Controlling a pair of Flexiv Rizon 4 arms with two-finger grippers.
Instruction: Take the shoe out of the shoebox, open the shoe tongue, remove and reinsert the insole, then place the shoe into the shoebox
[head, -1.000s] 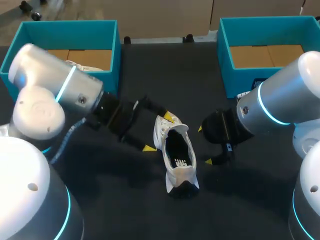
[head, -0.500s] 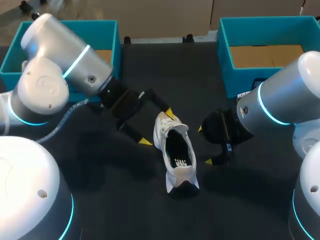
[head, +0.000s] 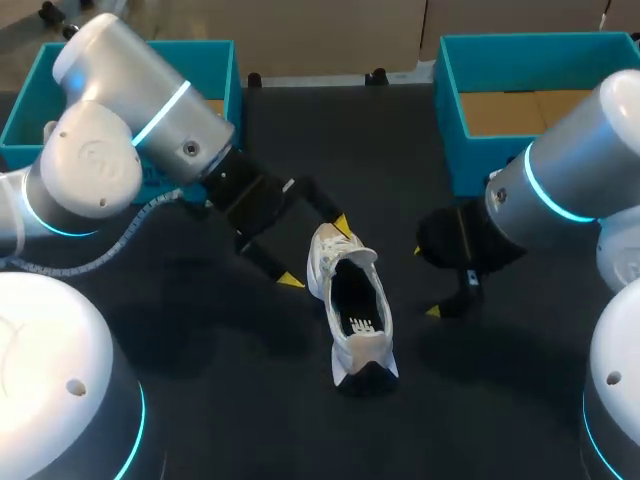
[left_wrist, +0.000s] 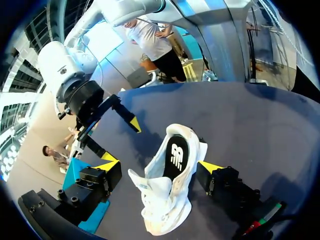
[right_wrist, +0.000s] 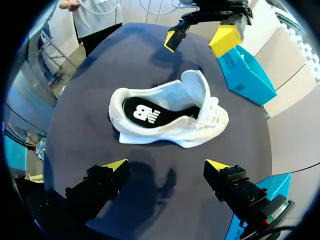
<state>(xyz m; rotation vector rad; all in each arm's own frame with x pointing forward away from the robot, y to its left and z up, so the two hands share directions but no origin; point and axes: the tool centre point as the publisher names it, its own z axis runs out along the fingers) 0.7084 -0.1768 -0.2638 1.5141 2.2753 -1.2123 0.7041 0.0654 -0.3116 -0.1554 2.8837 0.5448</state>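
Currently shoe sits in front of left gripper's spread fingers; right gripper beside shoe, fingers released.

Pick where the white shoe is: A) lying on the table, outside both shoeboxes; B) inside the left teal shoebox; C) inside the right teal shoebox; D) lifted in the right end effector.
A: the shoe lies on the dark table, with the open left end effector and the open right end effector beside it.

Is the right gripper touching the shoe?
Apart. The right wrist view shows bare table between the right gripper and the shoe. The gripper is open, with the shoe lying ahead of its yellow tips.
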